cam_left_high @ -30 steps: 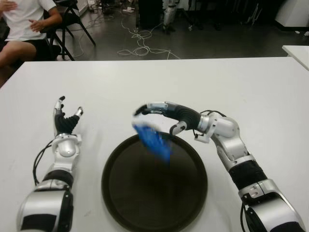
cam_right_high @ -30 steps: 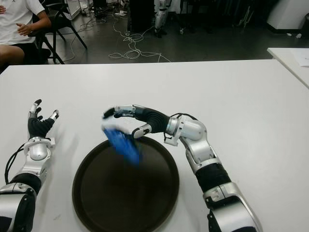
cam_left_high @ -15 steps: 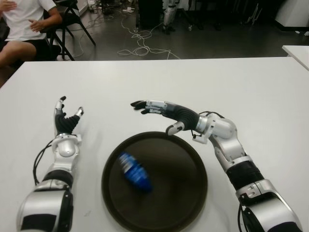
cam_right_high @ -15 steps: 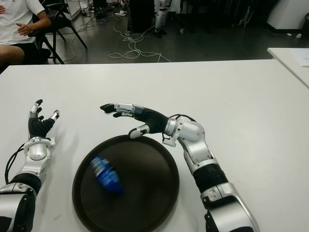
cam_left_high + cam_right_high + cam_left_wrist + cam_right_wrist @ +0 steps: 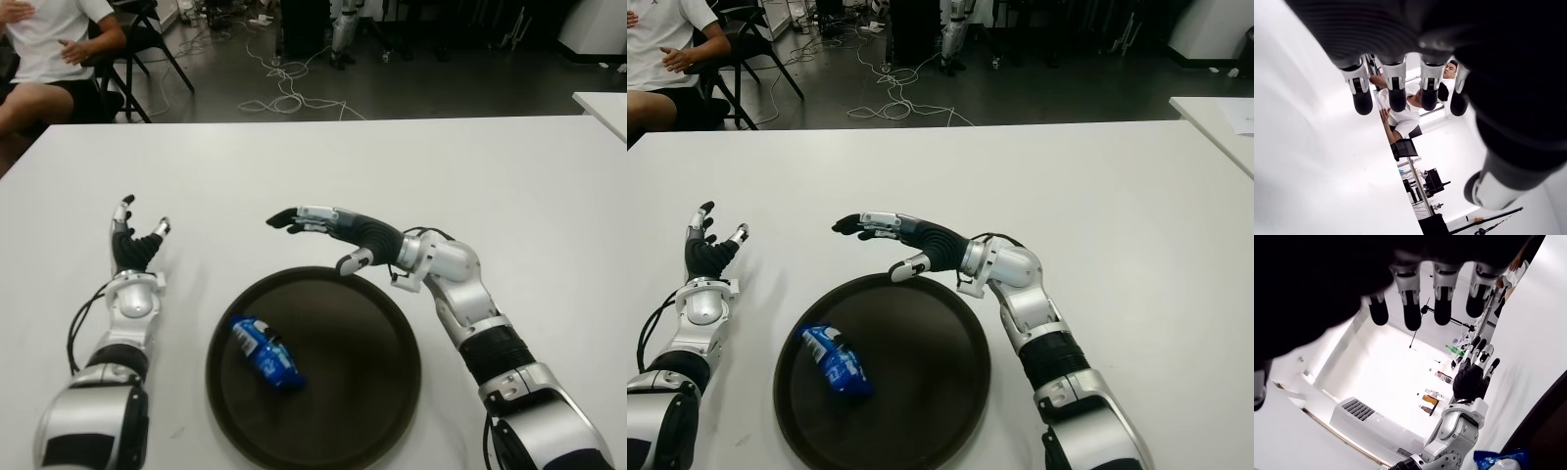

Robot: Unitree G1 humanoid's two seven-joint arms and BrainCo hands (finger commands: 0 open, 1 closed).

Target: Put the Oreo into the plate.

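I see the small blue foil Oreo packet (image 5: pixel 266 353) lying loose in the left half of the round dark plate (image 5: pixel 377 392), touching neither hand. My right hand (image 5: pixel 328 235) hovers over the far rim, fingers spread and empty. My left hand (image 5: pixel 135 250) shows beside the plate, on the left side of the white tabletop (image 5: pixel 490 186), fingers open. The packet looks light, crinkly and slippery; I'd pinch it across its middle.

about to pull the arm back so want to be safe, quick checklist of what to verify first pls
1. Oreo packet lying inside the plate: ok.
2. Right robot hand empty, fingers spread, showing over the plate's far rim: ok.
3. Packet clear of the right robot hand, no contact: ok.
4. Left robot hand open, showing to the left of the plate: ok.
5. Packet fully settled and not rolling: cannot tell from one moment.
6. Person seated beyond the table's far left corner, away from both arms: ok.
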